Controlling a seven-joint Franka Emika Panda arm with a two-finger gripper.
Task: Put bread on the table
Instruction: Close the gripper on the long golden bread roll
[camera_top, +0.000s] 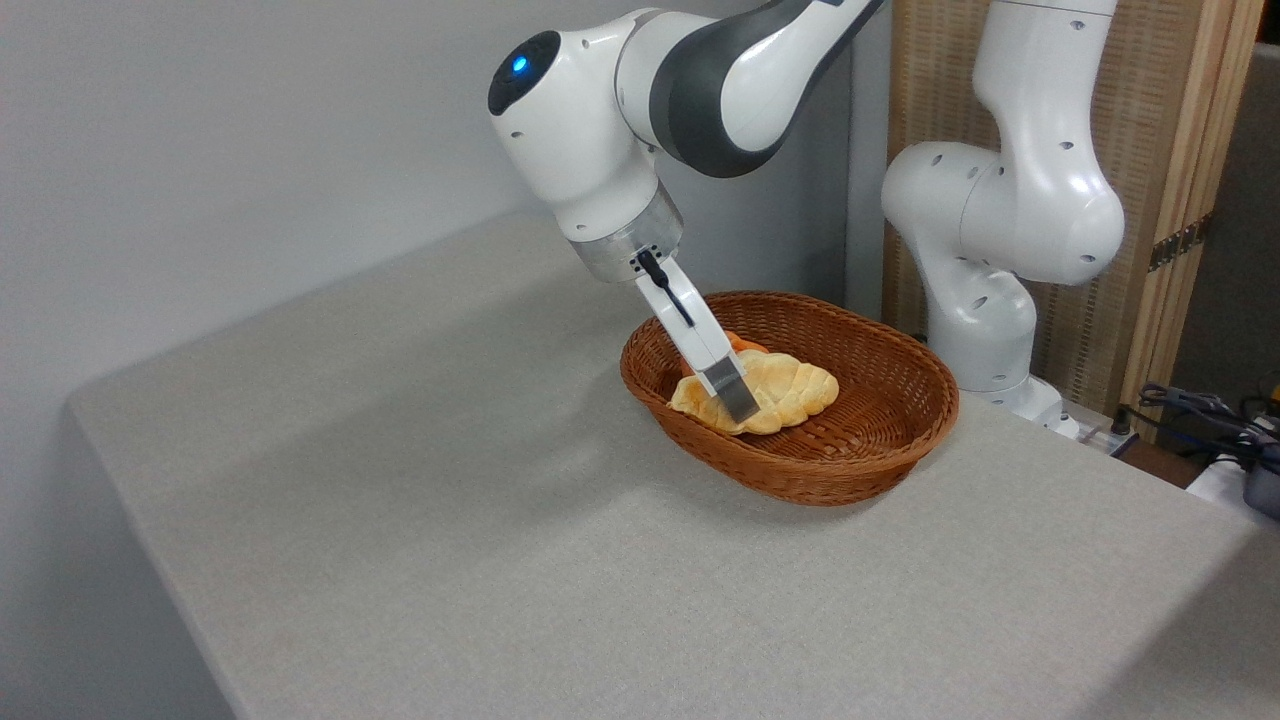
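The bread (790, 388), a pale-golden ridged loaf, lies inside the brown wicker basket (880, 440) on the grey table (420, 480). My gripper (735, 395) reaches down into the basket from the upper left. Its near finger (728, 388) lies across the front of the loaf, left of its middle. The far finger is hidden behind the loaf, so the grip cannot be judged. The loaf's left tip pokes out beside the finger.
A small orange bun (748, 343) peeks out behind the gripper inside the basket. The robot's white base (985, 300) stands right behind the basket, with cables (1200, 410) off the table's right edge. A grey wall runs along the left.
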